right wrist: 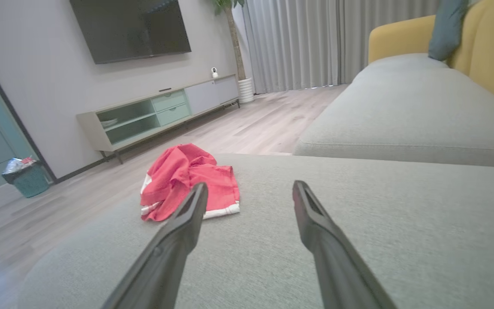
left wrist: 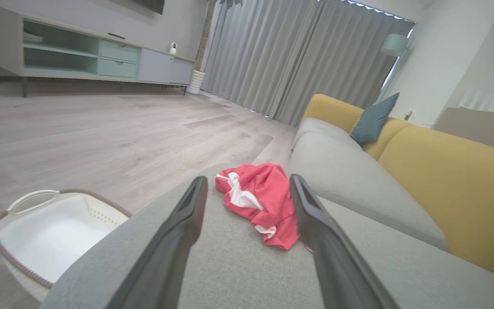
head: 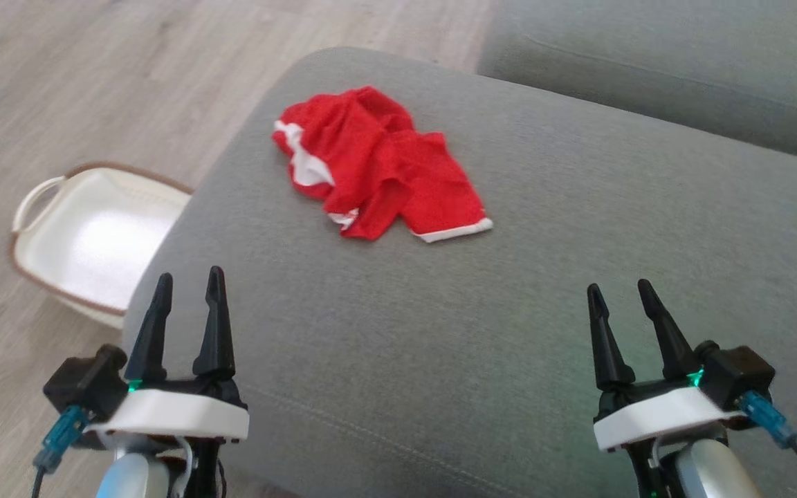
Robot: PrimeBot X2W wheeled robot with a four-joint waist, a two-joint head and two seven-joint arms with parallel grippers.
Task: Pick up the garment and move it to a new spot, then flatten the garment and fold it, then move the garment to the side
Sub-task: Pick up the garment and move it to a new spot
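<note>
The garment (head: 378, 162) is red with white trim and lies crumpled on the far left part of a grey cushion (head: 509, 290). It also lies ahead in the left wrist view (left wrist: 260, 197) and the right wrist view (right wrist: 187, 180). My left gripper (head: 187, 283) hovers open over the cushion's near left edge, well short of the garment, its fingers (left wrist: 182, 223) empty. At the near right, my right gripper (head: 620, 290) is open too, with nothing between its fingers (right wrist: 315, 219).
A white laundry basket (head: 42, 238) stands on the wooden floor left of the cushion. A second grey seat (head: 682, 62) with a yellow backrest (left wrist: 453, 180) lies beyond. A TV cabinet (right wrist: 157, 111) and a bin (right wrist: 26, 178) stand by the far wall.
</note>
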